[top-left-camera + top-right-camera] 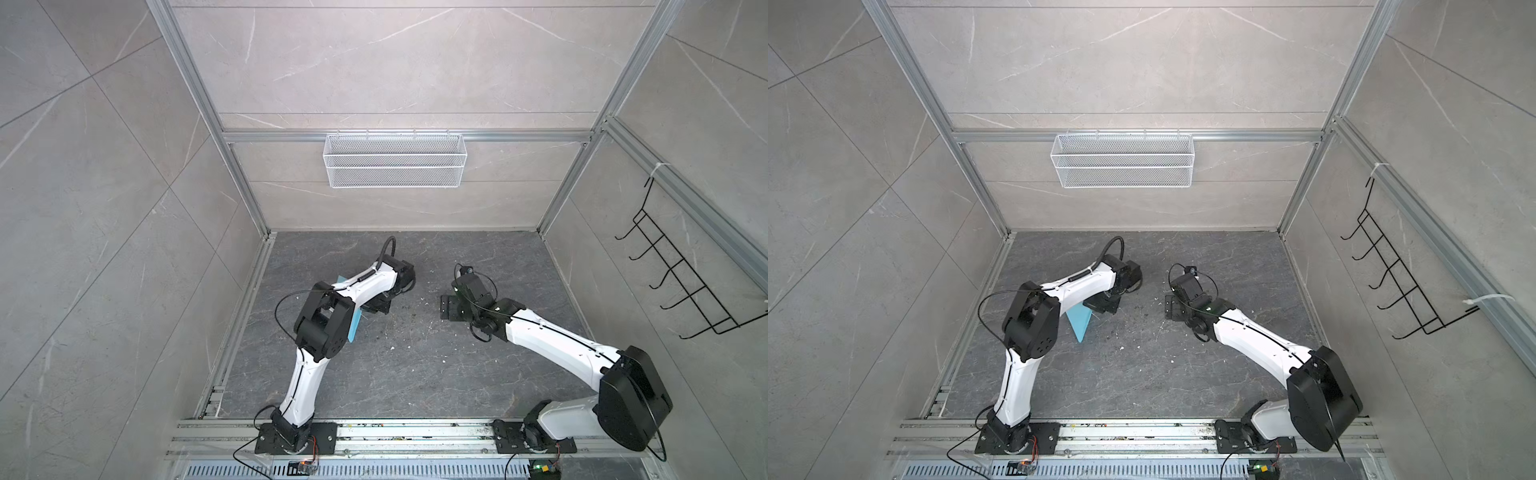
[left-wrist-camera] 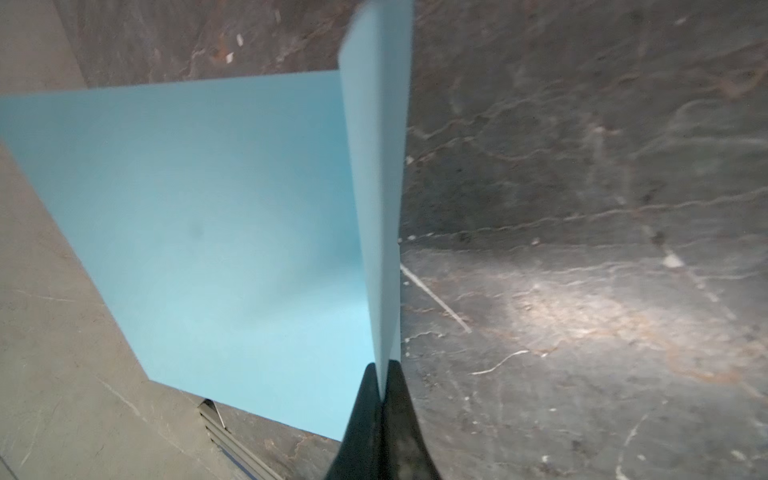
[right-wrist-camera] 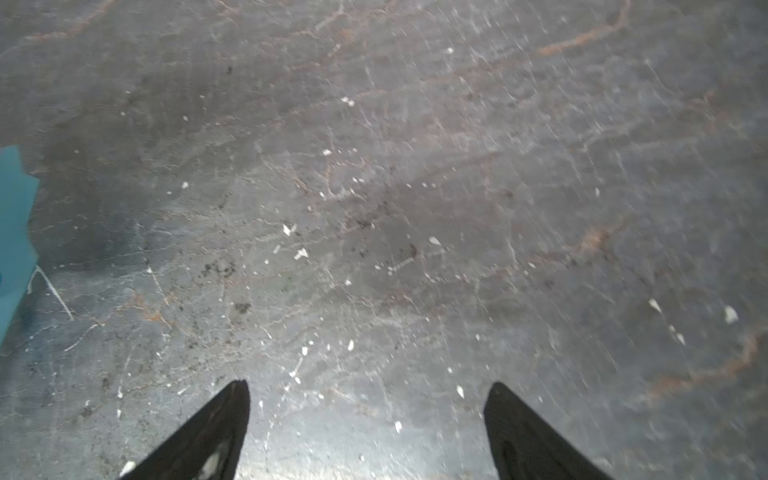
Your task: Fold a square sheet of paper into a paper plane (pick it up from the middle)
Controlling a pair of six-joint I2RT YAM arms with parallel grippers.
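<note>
The square sheet of paper [image 2: 187, 228] is plain light blue and bent along one crease. One half spreads flat, the other half [image 2: 378, 166] stands edge-on. My left gripper [image 2: 382, 374] is shut on the sheet at the crease. In both top views the sheet [image 1: 356, 326] [image 1: 1079, 324] hangs under the left arm's forearm, partly hidden by it, with the left gripper [image 1: 376, 309] [image 1: 1100, 309] beside it. My right gripper [image 3: 370, 388] is open over bare floor, to the right of the sheet [image 3: 14, 232], and it holds nothing [image 1: 446, 307] [image 1: 1169, 307]. No paper plane is in view.
The floor is dark stone [image 1: 415, 365] with white crumbs. A white wire basket [image 1: 395, 160] hangs on the back wall. A black wire hook rack [image 1: 685, 286] hangs on the right wall. Aluminium rails [image 1: 415, 432] carry both arm bases at the front.
</note>
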